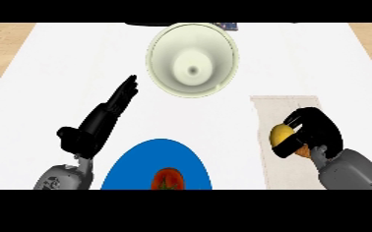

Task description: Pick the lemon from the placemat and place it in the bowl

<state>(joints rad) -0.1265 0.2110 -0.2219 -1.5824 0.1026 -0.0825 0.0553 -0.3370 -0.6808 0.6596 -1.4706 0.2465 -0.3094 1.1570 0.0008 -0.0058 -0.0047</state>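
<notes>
Right hand (314,130): fingers were curled round the lemon (280,135), apparently to secure it for lifting.
Lemon: sat over the placemat (283,109) at the near right, its left side showing beyond the fingers.
Bowl (193,59): stood far and left of the lemon, well apart.
Left hand (98,123): fingers were straight and together, resting at the near left.

A blue plate (138,164) is lying on the white surface (65,69) at the lower edge of the view, cut off by it. A red tomato (167,179) is sitting on the plate. A small dark object (229,26) is showing at the far edge, partly hidden.
</notes>
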